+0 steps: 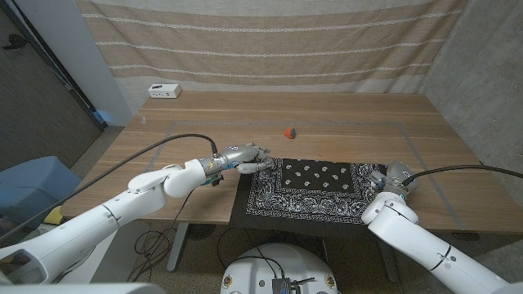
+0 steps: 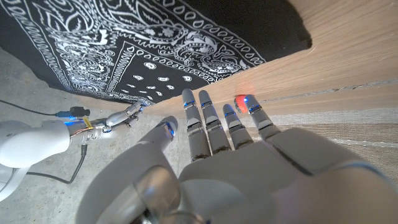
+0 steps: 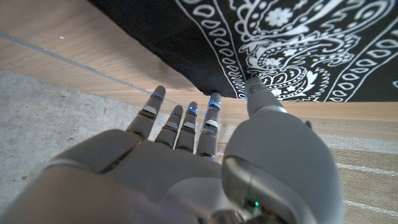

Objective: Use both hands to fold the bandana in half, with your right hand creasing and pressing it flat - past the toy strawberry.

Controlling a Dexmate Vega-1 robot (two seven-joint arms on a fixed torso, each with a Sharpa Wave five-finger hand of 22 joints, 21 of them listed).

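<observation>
In the head view the bandana (image 1: 306, 190) lies spread on the wooden table (image 1: 343, 114), black with white paisley, its near edge hanging just over the table's front edge; the toy strawberry (image 1: 288, 131) sits beyond it, apart from the cloth. The left arm reaches in across the table, and the left hand (image 1: 245, 158) sits at the cloth's far left corner, fingertips at its edge; the right hand (image 1: 392, 180) is at the cloth's right edge, wrist bent inward. A small white box (image 1: 164, 91) stands at the far left of the table.

In the left wrist view the left hand (image 2: 217, 155) has its fingers straight and close together, holding nothing — their tips just short of the bandana (image 2: 155, 43); the strawberry (image 2: 240, 99) shows red past one fingertip.

In the right wrist view the right hand (image 3: 193, 155) is released too, fingers extended; the fingertips (image 3: 215, 99) meet the bandana (image 3: 280, 43) at its edge — whether they pinch it cannot be told.
</observation>
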